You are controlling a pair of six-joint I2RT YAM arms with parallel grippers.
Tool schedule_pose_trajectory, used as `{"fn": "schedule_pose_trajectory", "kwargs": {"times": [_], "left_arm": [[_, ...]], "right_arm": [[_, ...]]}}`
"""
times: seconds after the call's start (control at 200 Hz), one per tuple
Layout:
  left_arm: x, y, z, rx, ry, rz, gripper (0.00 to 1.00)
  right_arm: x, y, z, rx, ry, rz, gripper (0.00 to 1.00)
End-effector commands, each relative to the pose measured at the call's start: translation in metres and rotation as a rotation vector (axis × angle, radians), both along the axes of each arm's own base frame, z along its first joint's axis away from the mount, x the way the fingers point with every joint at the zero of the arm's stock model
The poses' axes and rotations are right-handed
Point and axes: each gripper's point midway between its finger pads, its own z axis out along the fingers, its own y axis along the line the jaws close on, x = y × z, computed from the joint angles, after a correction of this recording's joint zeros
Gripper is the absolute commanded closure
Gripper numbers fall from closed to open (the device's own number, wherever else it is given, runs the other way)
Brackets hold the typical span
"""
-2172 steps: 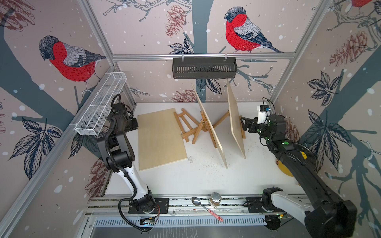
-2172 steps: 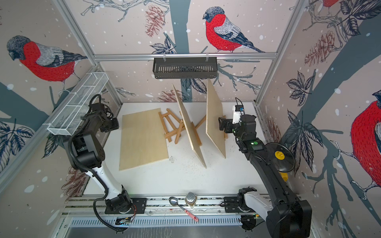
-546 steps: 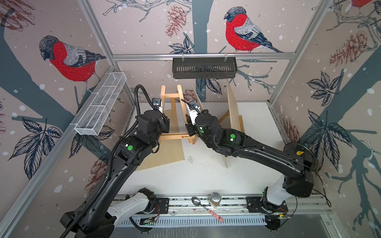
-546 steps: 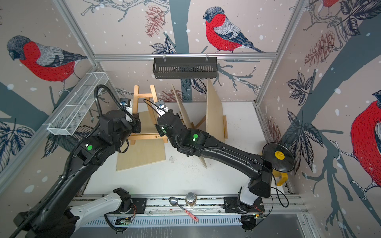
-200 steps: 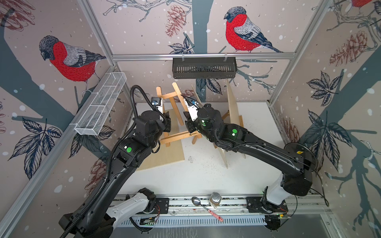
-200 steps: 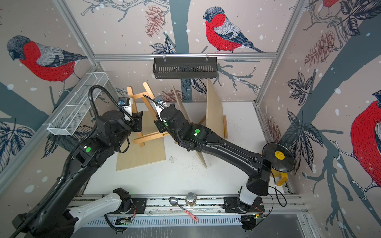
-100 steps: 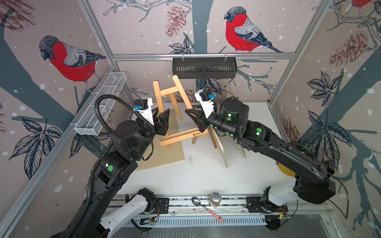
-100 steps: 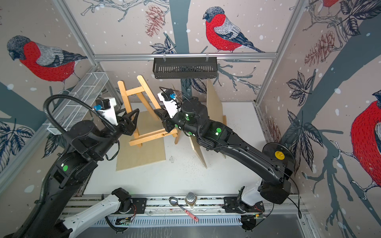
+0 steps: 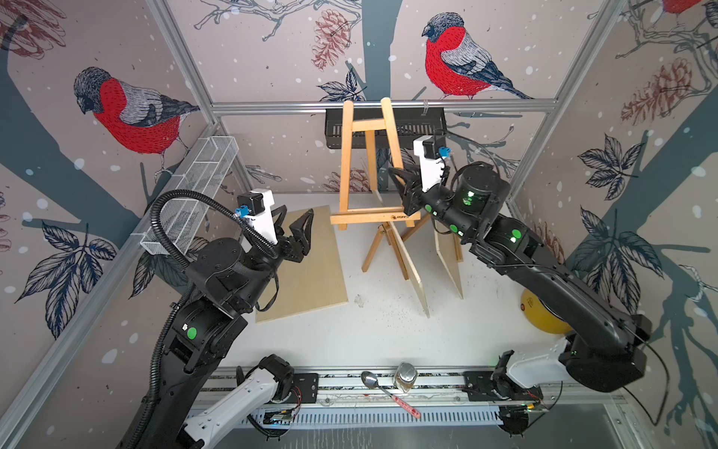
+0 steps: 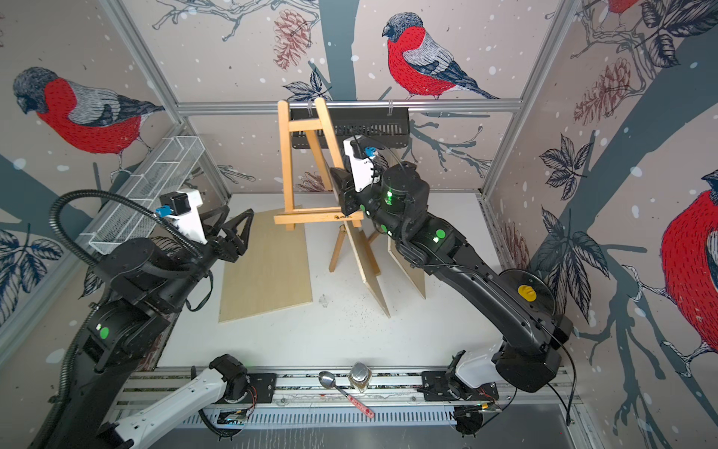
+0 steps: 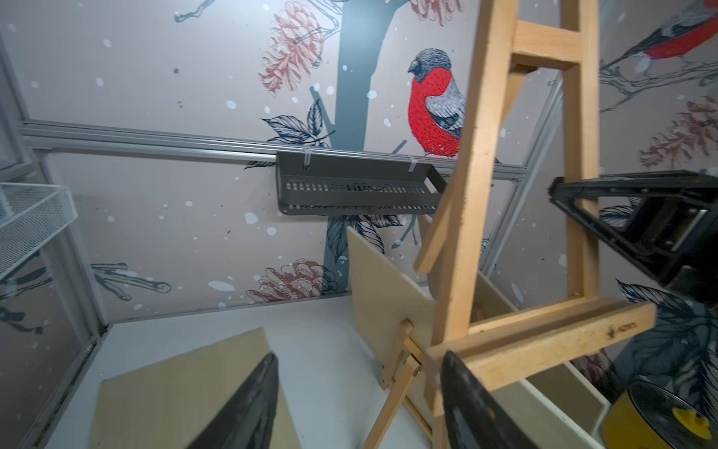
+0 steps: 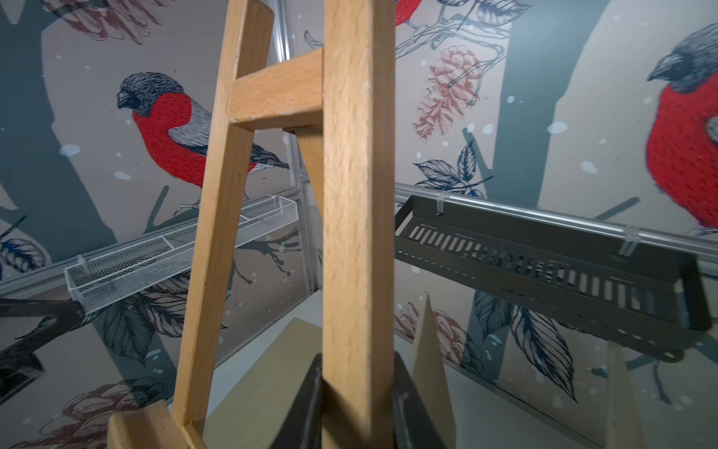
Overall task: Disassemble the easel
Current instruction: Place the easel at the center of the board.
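A flat board [image 9: 307, 264] lies left of centre. Just beside it the easel [image 9: 369, 218] is upright, in front of two leaning panels [image 9: 448, 260]; I can't quite tell whether its rear leg touches the table. The right gripper [image 9: 404, 188] is clamped on its right upright. The left gripper [image 9: 294, 224] hangs partly open over the board, clear of the easel.

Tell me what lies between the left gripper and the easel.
Only air: in a top view the left gripper hangs apart from the easel, the flat board below.
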Motion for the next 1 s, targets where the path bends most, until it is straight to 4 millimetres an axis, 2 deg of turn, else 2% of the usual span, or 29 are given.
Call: {"fn": "schedule_pose_trajectory", "kwargs": {"times": [0.0, 0.07, 0.095, 0.19, 0.35, 0.465, 0.57, 0.65, 0.67, 0.755, 0.875, 0.996], "left_arm": [[0.001, 0.034, -0.002, -0.017, 0.015, 0.182, 0.35], [0.001, 0.043, -0.007, -0.010, 0.024, 0.227, 0.35], [0.001, 0.045, -0.009, -0.008, 0.027, 0.241, 0.35], [0.005, 0.049, -0.016, 0.004, 0.036, 0.276, 0.35], [0.023, 0.041, -0.031, 0.039, 0.087, 0.291, 0.35], [0.036, 0.032, -0.037, 0.047, 0.108, 0.288, 0.34], [0.047, 0.027, -0.041, 0.045, 0.122, 0.295, 0.32], [0.056, 0.026, -0.046, 0.044, 0.141, 0.289, 0.32], [0.059, 0.026, -0.048, 0.042, 0.148, 0.283, 0.32], [0.074, 0.028, -0.061, 0.011, 0.198, 0.237, 0.32], [0.098, 0.026, -0.088, -0.031, 0.286, 0.143, 0.32], [0.119, 0.025, -0.114, -0.045, 0.363, 0.089, 0.32]], "right_arm": [[0.000, -0.051, 0.044, 0.103, -0.109, -0.143, 0.94], [0.002, -0.083, 0.048, 0.118, -0.135, -0.233, 0.94], [-0.004, -0.101, 0.056, 0.140, -0.155, -0.266, 0.94], [-0.004, -0.151, 0.062, 0.153, -0.179, -0.408, 0.94], [0.021, -0.230, 0.047, 0.101, -0.115, -0.683, 0.94], [0.049, -0.271, 0.018, 0.060, -0.001, -0.744, 0.94], [0.073, -0.305, -0.016, 0.023, 0.115, -0.769, 0.93], [0.083, -0.324, -0.038, 0.009, 0.192, -0.760, 0.93], [0.094, -0.329, -0.052, 0.000, 0.233, -0.761, 0.93], [0.107, -0.350, -0.080, -0.005, 0.313, -0.771, 0.93], [0.122, -0.365, -0.121, -0.038, 0.428, -0.761, 0.93], [0.135, -0.370, -0.156, -0.079, 0.524, -0.720, 0.93]]}}
